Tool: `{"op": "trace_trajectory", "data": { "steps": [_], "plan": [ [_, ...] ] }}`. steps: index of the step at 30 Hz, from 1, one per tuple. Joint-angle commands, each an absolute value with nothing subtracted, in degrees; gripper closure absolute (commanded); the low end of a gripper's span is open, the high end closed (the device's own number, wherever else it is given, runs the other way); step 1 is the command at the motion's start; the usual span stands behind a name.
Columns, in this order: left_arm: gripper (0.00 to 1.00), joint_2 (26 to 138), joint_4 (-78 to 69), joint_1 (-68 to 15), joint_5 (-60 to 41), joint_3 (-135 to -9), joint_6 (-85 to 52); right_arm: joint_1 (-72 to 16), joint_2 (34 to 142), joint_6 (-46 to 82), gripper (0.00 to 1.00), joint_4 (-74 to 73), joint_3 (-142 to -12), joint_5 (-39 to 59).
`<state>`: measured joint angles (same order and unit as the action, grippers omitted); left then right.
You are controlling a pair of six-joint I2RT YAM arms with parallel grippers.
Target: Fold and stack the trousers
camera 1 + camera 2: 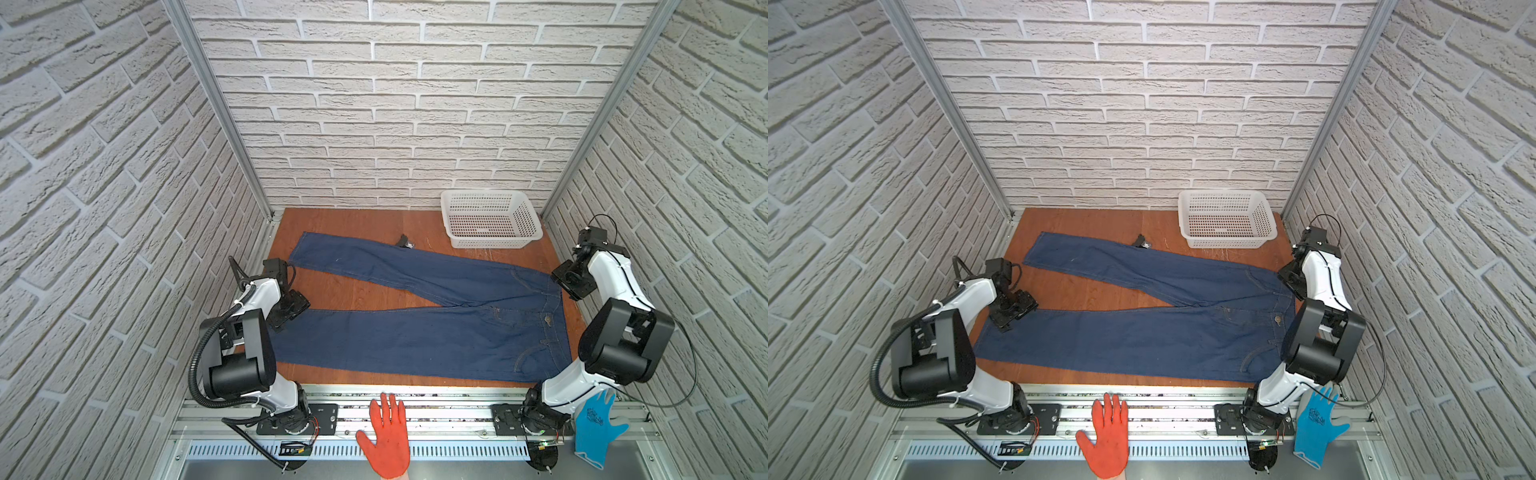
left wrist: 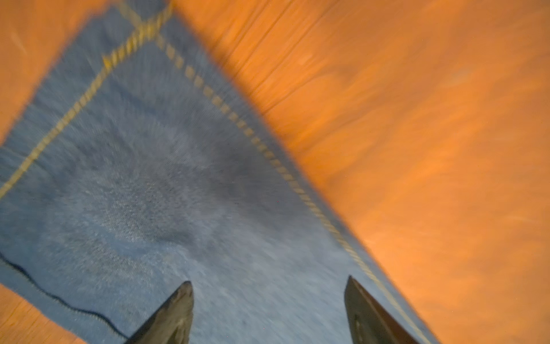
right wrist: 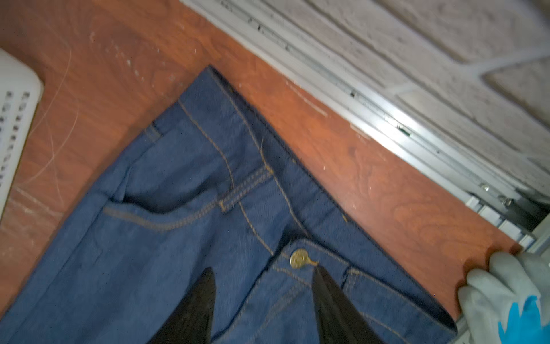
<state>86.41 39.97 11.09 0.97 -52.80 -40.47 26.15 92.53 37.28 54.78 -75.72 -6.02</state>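
Trousers (image 1: pixel 415 340), one pair, lie flat near one basket (image 1: pixel 490 239).

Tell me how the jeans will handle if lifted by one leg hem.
Likely floppy: the trousers lie flat on the table, so the rest should drape and drag. Probably heavyish at the waist, where seams, pockets and button stack. Unlikely to slip; the denim looks coarse.

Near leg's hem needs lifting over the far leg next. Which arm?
Probably left. The left gripper, open, hangs over the hem of the trousers; the right gripper sits at the waistband end.
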Motion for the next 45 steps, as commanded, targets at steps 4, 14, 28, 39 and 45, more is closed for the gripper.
{"op": "trace_trajectory", "data": {
  "steps": [4, 14, 28, 39, 45],
  "plan": [
    [0.21, 82.6, 41.4, 9.9, -2.1, -54.8, -39.5, 24.3, 86.2, 38.7, 0.48, 55.1, -61.6, -1.8],
    [0.21, 80.9, 41.0, 9.8, -4.5, -54.9, -38.3, 24.3, 83.4, 38.6, 0.47, 54.1, -49.8, -3.8],
    [0.2, 82.0, 44.2, 12.0, -8.1, -67.8, -36.3, 26.5, 76.0, 42.1, 0.47, 56.5, -40.6, -9.0],
    [0.2, 91.5, 44.1, 11.1, -11.7, -78.3, -35.3, 26.5, 68.7, 39.9, 0.48, 59.2, -53.7, -3.8],
    [0.22, 100.8, 43.6, 9.1, -12.1, -87.4, -34.7, 26.4, 72.6, 37.5, 0.48, 54.2, -62.9, 0.7]
  ]
}}
